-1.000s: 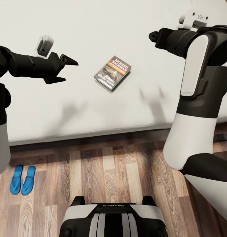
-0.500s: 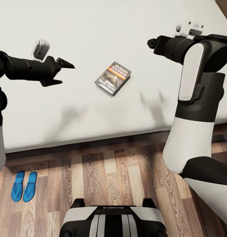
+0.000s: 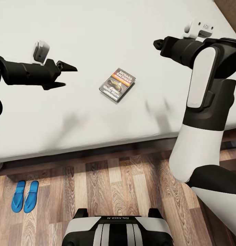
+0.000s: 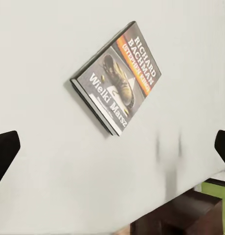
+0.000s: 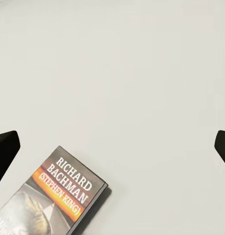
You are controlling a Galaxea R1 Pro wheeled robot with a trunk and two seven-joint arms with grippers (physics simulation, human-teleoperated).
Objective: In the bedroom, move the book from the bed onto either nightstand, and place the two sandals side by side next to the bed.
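Head view: paperback book (image 3: pixel 117 84), "RICHARD BACHMAN" on the cover above an orange band, lies flat on the pale mattress of the bed (image 3: pixel 97 30), centre of frame, turned at an angle. Nothing touches it.

Left end effector (image 3: pixel 63 75) at left of frame, over the mattress, fingers spread, holding nothing; well apart from the book. Right end effector (image 3: pixel 158 43) at upper right, also over the mattress; only its dark tip shows here, so cannot tell its state from this view.

Two blue sandals (image 3: pixel 25 196) side by side on the wood-plank floor (image 3: pixel 125 184), lower left, near the bed's edge.

Left wrist view: book (image 4: pixel 117 93) in upper centre, second title line "Wielki Marsz" legible; dark fingertips (image 4: pixel 5 154) at both frame edges, wide apart.

Right wrist view: book (image 5: pixel 54 196) at lower left, "(STEPHEN KING)" readable on the orange band; fingertips (image 5: pixel 5 152) at the edges, spread, empty.
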